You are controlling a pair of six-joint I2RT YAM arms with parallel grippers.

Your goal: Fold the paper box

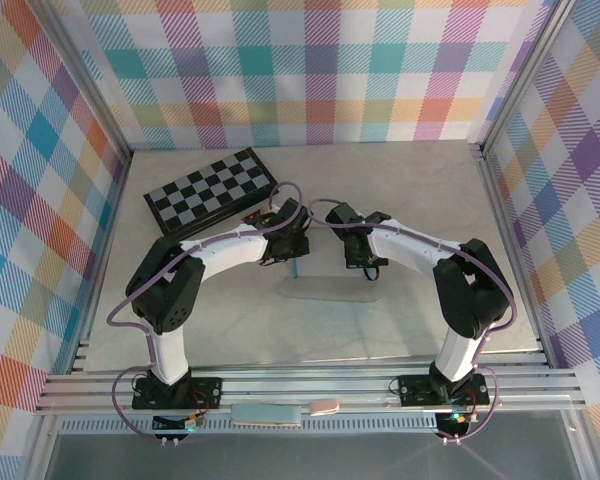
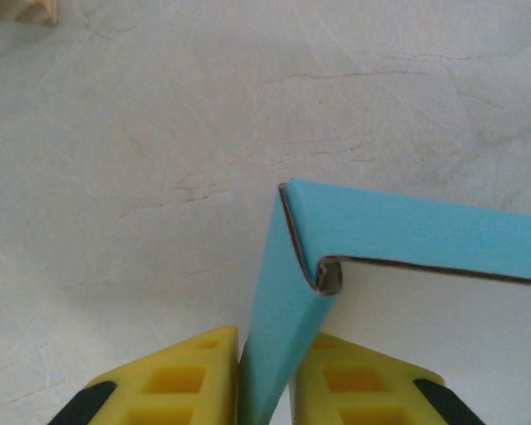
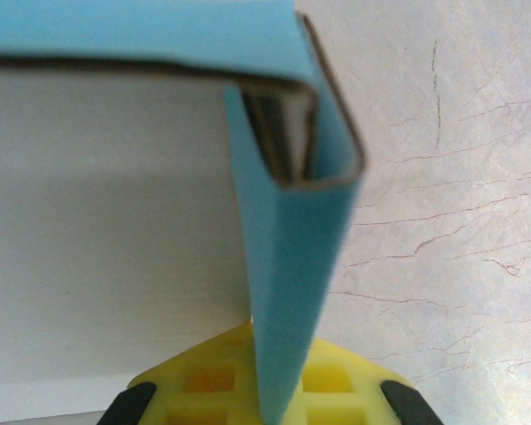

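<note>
The paper box (image 1: 325, 291) lies at the table's middle between both arms, turquoise outside and pale inside. In the left wrist view its side wall (image 2: 279, 292) stands upright, running from a folded corner down between the yellow fingers (image 2: 199, 363). My left gripper (image 2: 270, 354) is closing on that wall. In the right wrist view the opposite end wall (image 3: 292, 266) is doubled over at the top and drops between my right gripper's (image 3: 279, 363) yellow pads, which are shut on it. From above, the left gripper (image 1: 292, 248) and right gripper (image 1: 362, 258) face each other over the box.
A black-and-grey checkerboard (image 1: 210, 190) lies at the back left, just behind the left arm. A pale flat item (image 1: 265, 415) and a pinkish one (image 1: 325, 406) rest on the front rail. Plaid walls close in three sides. A wooden piece (image 2: 22, 9) sits beyond the box.
</note>
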